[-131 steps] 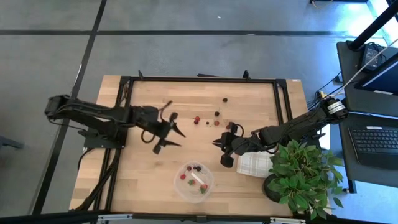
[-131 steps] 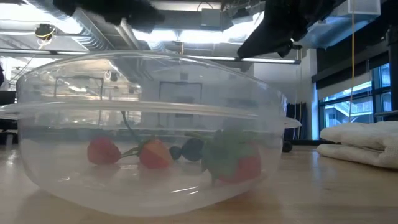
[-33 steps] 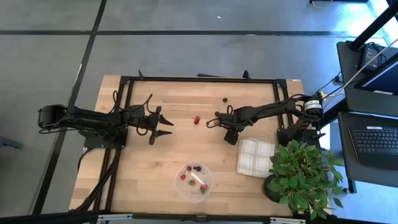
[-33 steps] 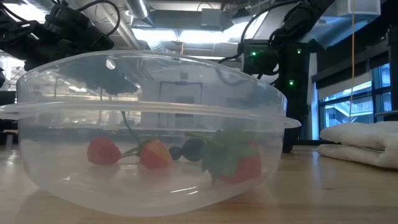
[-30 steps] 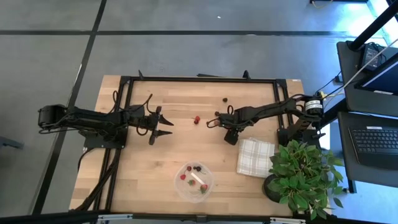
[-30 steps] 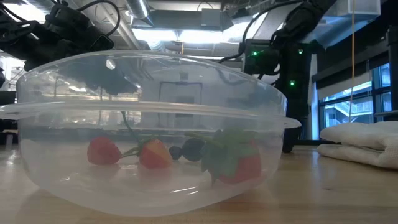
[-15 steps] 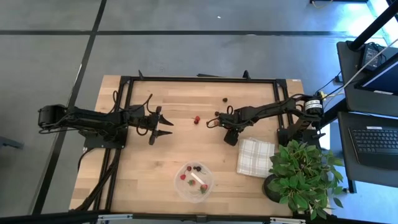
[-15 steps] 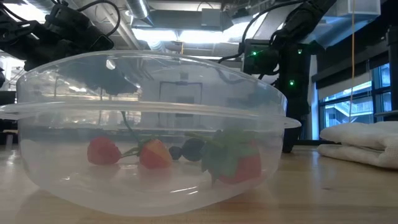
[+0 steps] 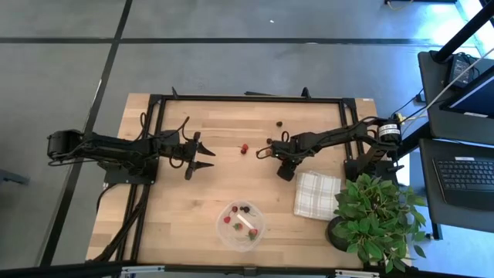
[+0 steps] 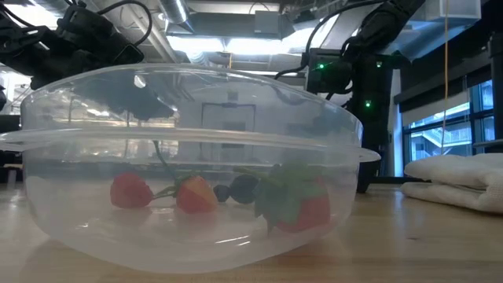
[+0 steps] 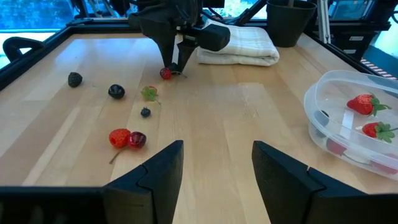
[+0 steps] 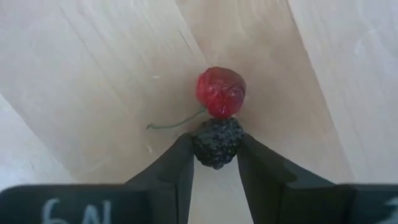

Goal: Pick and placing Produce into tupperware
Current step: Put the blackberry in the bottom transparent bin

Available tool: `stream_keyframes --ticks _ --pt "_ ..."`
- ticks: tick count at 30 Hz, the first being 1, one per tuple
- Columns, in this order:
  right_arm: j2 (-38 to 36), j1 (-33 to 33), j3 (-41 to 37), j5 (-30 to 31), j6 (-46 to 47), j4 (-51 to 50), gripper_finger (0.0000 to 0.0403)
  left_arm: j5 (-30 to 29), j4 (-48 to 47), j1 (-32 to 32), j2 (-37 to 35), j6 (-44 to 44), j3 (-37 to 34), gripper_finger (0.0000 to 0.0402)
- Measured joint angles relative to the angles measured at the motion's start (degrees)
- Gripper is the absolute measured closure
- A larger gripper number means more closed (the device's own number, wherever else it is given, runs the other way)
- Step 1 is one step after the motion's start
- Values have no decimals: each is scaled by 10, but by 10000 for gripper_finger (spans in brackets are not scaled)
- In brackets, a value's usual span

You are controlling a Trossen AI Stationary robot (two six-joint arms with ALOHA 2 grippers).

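Between the right pincer's (image 12: 214,163) fingers, a blackberry (image 12: 216,142) pinched on the table (image 9: 185,201), touching a red cherry (image 12: 221,91). Left pincer (image 11: 215,165) open, waiting far left. Tupperware (image 9: 242,225) near edge, holding several; loose produce (image 11: 127,138) remaining.

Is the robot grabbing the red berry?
No, the right gripper has its jaws around the black berry; the red berry sits just beyond it.
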Motion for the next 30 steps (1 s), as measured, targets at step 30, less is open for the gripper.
stream_keyframes --ticks 30 --pt "2 215 209 -28 28 143 307 0 0 0 0 0 0 217"
